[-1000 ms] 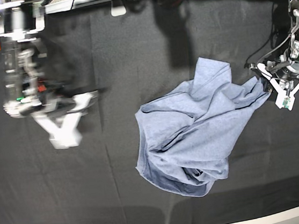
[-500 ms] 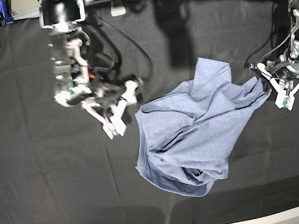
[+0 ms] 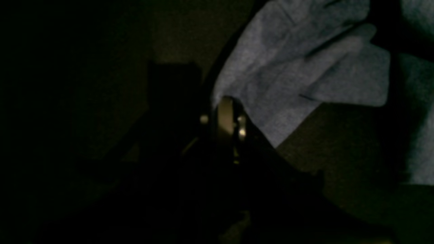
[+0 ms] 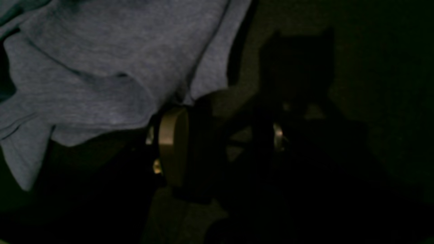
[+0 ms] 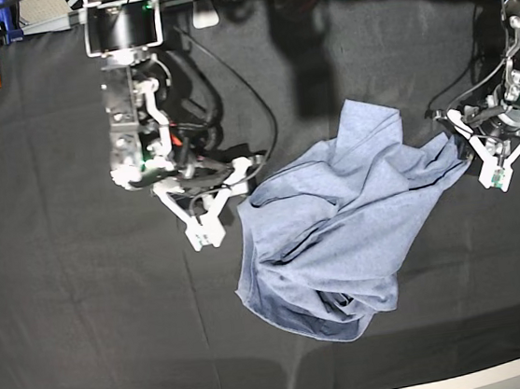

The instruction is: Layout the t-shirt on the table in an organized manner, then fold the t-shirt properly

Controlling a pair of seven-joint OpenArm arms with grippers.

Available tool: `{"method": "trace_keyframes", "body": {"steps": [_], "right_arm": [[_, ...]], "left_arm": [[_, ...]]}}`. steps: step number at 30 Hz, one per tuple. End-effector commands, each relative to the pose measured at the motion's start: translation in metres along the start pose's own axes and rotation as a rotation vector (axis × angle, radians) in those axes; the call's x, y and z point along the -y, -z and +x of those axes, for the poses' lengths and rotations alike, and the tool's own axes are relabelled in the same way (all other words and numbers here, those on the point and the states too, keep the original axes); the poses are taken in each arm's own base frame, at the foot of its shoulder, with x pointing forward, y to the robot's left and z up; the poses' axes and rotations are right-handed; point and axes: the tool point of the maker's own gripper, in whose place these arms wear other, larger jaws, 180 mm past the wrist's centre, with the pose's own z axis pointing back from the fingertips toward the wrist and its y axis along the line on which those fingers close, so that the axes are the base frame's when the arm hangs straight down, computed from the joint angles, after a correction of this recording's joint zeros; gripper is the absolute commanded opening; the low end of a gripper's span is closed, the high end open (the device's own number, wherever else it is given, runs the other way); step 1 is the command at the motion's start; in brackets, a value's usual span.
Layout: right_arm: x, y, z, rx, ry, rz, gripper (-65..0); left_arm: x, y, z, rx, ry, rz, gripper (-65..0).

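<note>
Firstly, from the base view, the t-shirt [image 5: 339, 228] lies crumpled in soft blue-grey folds on the wrinkled black worktop [image 5: 88, 336]. The right hand [image 5: 221, 199] stands spread at its left edge, and the left hand [image 5: 476, 148] grips the cloth at its right corner. From the left wrist, a heathered flap is pinched at the metal fingertip [image 3: 225, 115]. From the right wrist, one pale finger [image 4: 173, 145] touches the hem, the other well apart.
</note>
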Motion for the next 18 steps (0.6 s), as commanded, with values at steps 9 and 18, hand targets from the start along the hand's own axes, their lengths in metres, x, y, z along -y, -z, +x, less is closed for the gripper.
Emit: {"method": "trace_keyframes", "body": {"steps": [9,18], "right_arm": [[-0.007,0.002,0.023,0.102,0.024,0.037,-35.1],[-0.033,0.019,0.018,0.066,0.085,0.221,-35.1]], "left_arm": [[-0.011,-0.004,0.017,0.048,0.014,0.023,-65.0],[-0.011,-0.004,0.017,0.048,0.014,0.023,-65.0]]}}
